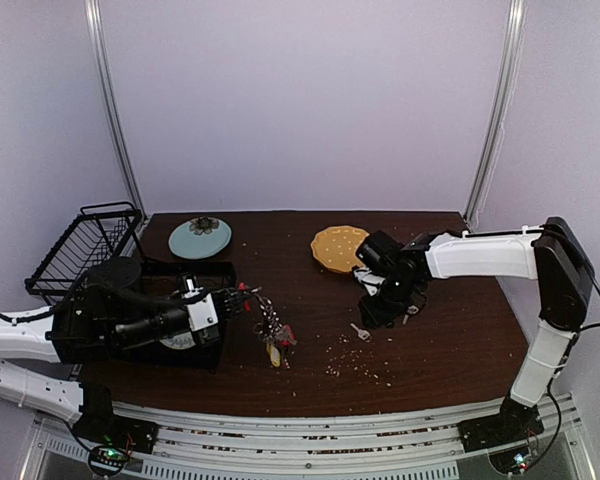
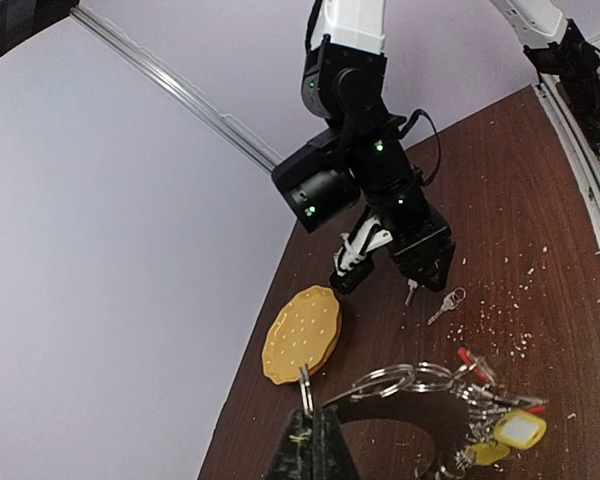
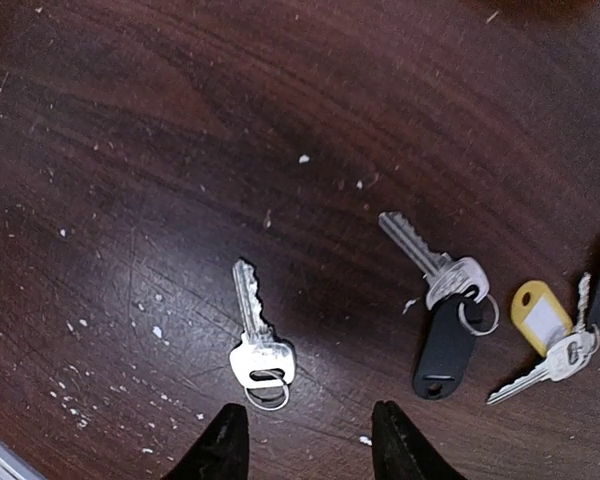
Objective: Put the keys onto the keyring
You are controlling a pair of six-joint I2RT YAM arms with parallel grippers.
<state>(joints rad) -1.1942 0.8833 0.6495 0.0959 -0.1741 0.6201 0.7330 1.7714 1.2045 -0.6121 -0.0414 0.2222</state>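
The right gripper (image 3: 310, 447) shows its two dark fingertips at the bottom edge of its own wrist view. They are parted wide enough to take a key's head, with nothing between them. Just ahead of the gap a loose silver key (image 3: 258, 335) lies flat on the dark wooden table (image 3: 130, 150), its small split ring nearest the fingers and its blade pointing away. To the right lies a second key (image 3: 430, 265) joined to a black tag (image 3: 443, 348), and beyond it a yellow-tagged key (image 3: 555, 362). Whether that last one lies free or belongs to the bunch, this view does not tell.

In the left wrist view the left gripper (image 2: 308, 440) is clamped tight on one loop of the keyring (image 2: 405, 380), whose silvery rings trail off to the right with red and yellow tags. Past it sits the yellow plate (image 2: 302, 335), and the right gripper hangs low over the loose silver key.

From above, the left gripper holds the keyring out left of centre, the bunch drooping to the wood. The right gripper hovers well apart from it, near the plate.

The step in hand looks like picking up a key. The next move calls for lowering, pinching the key's head without skating it across the wood, then carrying it to the held ring.
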